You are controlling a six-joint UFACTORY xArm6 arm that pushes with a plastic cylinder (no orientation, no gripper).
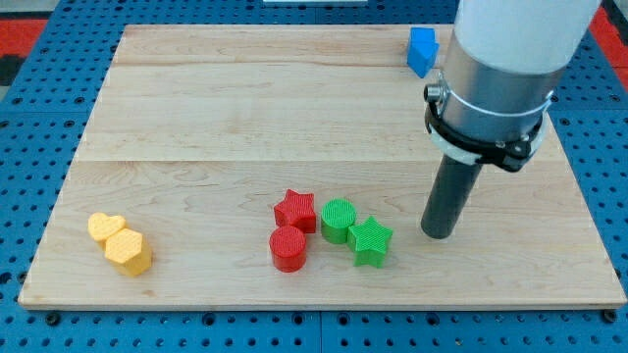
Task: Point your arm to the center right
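My tip point(438, 233) rests on the wooden board point(245, 118) at the view's lower right, just right of the green star point(371, 241). A green cylinder point(339, 219) sits left of that star. A red star point(294, 210) and a red cylinder point(288, 248) stand further left. A blue block point(422, 50) lies near the board's top edge, left of the arm's body. A yellow heart point(105, 227) and a yellow hexagon point(130, 251) sit at the lower left.
The arm's wide white and grey body point(500, 69) hides the board's upper right part. A blue pegboard surface point(29, 118) surrounds the board.
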